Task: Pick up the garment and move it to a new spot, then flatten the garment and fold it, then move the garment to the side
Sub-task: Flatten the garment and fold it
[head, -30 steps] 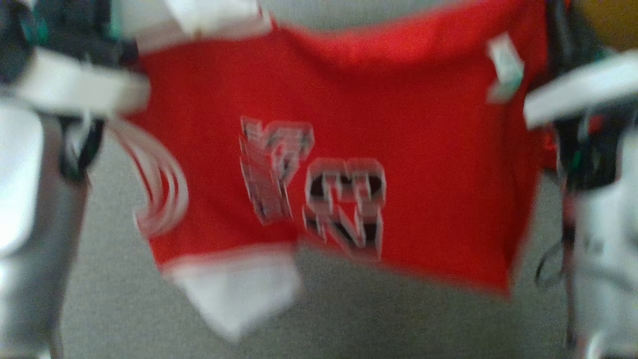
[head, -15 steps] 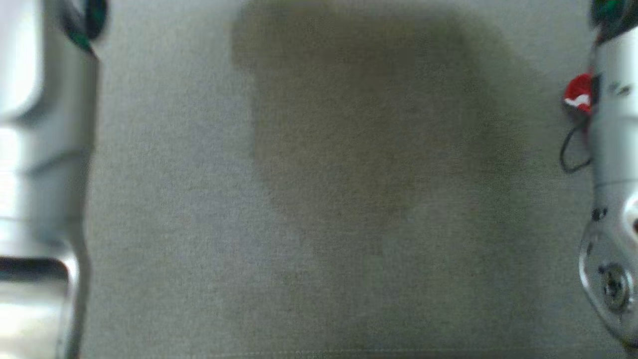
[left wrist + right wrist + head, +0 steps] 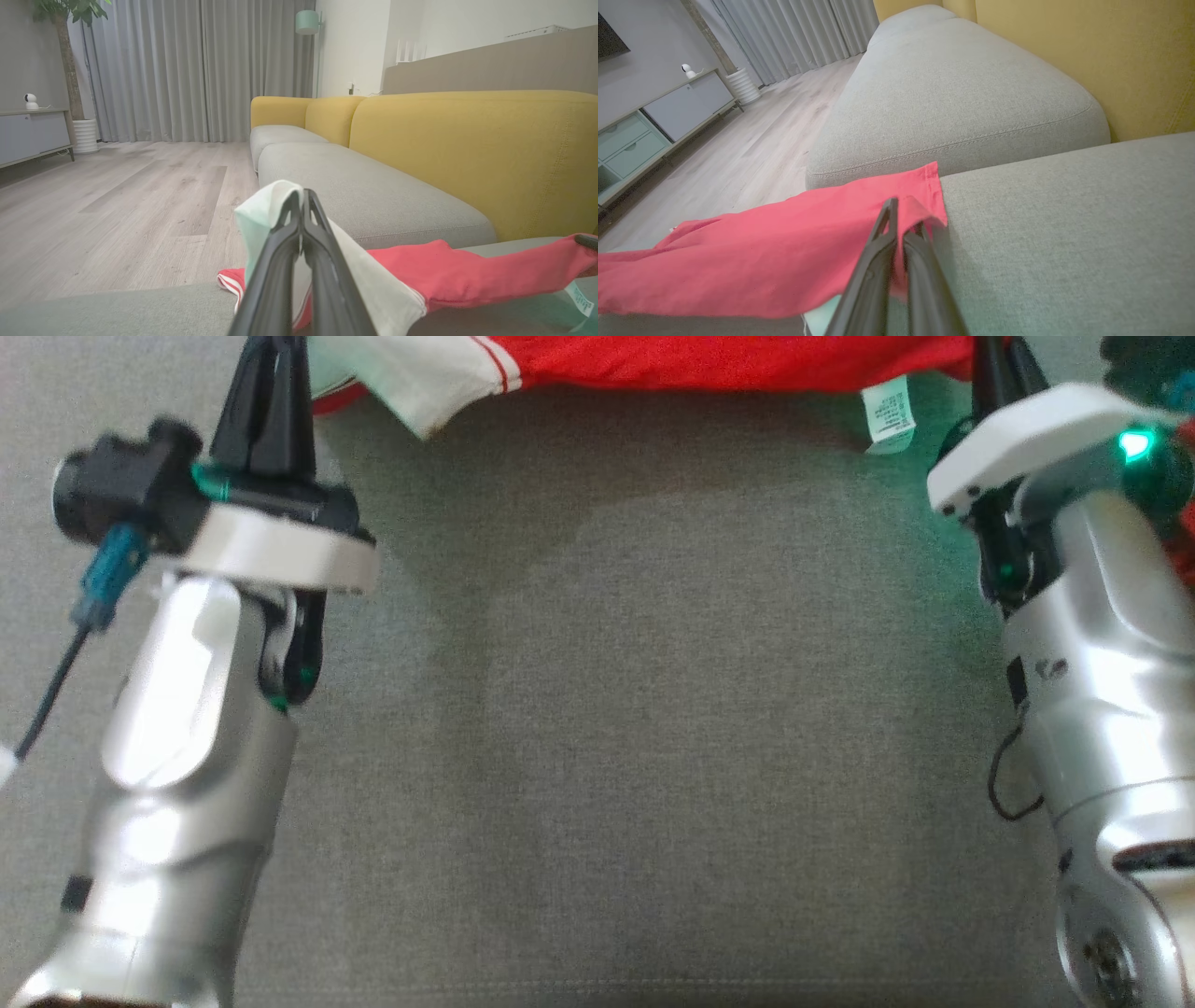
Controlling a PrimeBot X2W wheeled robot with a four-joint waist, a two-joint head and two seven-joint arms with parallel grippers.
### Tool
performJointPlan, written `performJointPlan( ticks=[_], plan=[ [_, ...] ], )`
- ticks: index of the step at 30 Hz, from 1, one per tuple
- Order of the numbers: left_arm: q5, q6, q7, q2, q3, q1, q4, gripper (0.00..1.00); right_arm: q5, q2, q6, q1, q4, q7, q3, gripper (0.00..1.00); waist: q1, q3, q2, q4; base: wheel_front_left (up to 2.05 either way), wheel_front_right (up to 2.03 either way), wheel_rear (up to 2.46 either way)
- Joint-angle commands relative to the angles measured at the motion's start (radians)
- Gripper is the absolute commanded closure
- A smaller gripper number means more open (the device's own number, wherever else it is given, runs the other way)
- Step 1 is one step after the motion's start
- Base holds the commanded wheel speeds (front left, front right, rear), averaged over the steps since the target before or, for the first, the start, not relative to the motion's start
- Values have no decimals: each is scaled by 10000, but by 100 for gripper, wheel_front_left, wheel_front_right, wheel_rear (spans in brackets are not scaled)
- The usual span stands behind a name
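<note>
Compared with a second ago, when the red garment (image 3: 728, 359) was hanging across the whole head view with its printed number showing, it is now showing as a narrow strip along that view's top edge; the camera itself seems to have shifted.

Nearest, two silver forearms are rising at either side of the grey seat cushion (image 3: 653, 709). Beyond them, the left end effector (image 3: 302, 193) is pinching the garment's white sleeve (image 3: 420, 373), fingers pressed together on the cloth. The right end effector (image 3: 901, 203) is likewise clamping a hemmed red corner, jaws nearly touching.

Between them the garment is stretching sideways, its long axis running from the robot's left to its right, sleeve end pointing left and hemmed end pointing right toward the yellow backrest (image 3: 467, 154). A white care label (image 3: 887, 415) is dangling near the right end. The cloth is sitting low over the cushion's far edge, by the seam to the next cushion; whether it is touching the fabric cannot be told.

Farther off, a wooden floor (image 3: 117, 196) is leading to grey curtains (image 3: 187, 70).
</note>
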Motion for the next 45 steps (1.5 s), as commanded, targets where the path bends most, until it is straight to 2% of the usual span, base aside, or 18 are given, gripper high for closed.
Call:
performJointPlan(
  ticks=[1, 9, 16, 20, 24, 30, 33, 36, 45],
  plan=[
    [-28, 57, -96, 468, 450, 36, -549, 100, 169, 154, 67, 31, -345, -181, 237, 100, 0, -112, 0, -37, 0, 0, 0],
    [160, 407, -120, 395, 756, 2381, -2381, 100, 1114, -93, 67, 1682, -781, -318, 667, 100, 0, -1103, 0, 74, 0, 0, 0],
    [334, 761, -122, 199, 738, 5187, -4100, 100, 1910, -361, 67, 4236, -2195, -10, 661, 100, 0, -2750, 0, 275, 0, 0, 0],
    [303, 1005, -63, 237, 687, 6617, -5008, 100, 2086, -498, 67, 5904, -3651, 504, 392, 100, 0, -3512, 0, 326, 0, 0, 0],
    [309, 1353, 261, 364, 677, 7996, -5929, 100, 1998, -477, 67, 7787, -5683, 1397, -224, 100, 0, -3959, 0, 316, 0, 0, 0],
    [346, 1716, 482, 421, 544, 9549, -6974, 100, 1276, 80, 67, 10232, -8987, 3107, -998, 100, 0, -4100, 0, 184, 0, 0, 0],
    [341, 1789, 532, 383, 416, 9936, -7034, 100, 1147, 309, 67, 10975, -9918, 3714, -1171, 100, 0, -4085, 0, 148, 0, 0, 0],
    [251, 1697, 544, 258, 171, 9992, -6705, 100, 1104, 426, 67, 11270, -10208, 4060, -1132, 100, 0, -4040, 0, 122, 0, 0, 0],
    [95, 1468, 577, 68, -148, 9579, -5500, 100, 1275, 450, 67, 10842, -9191, 4059, -882, 100, 0, -3896, 0, 151, 0, 0, 0]
  ],
)
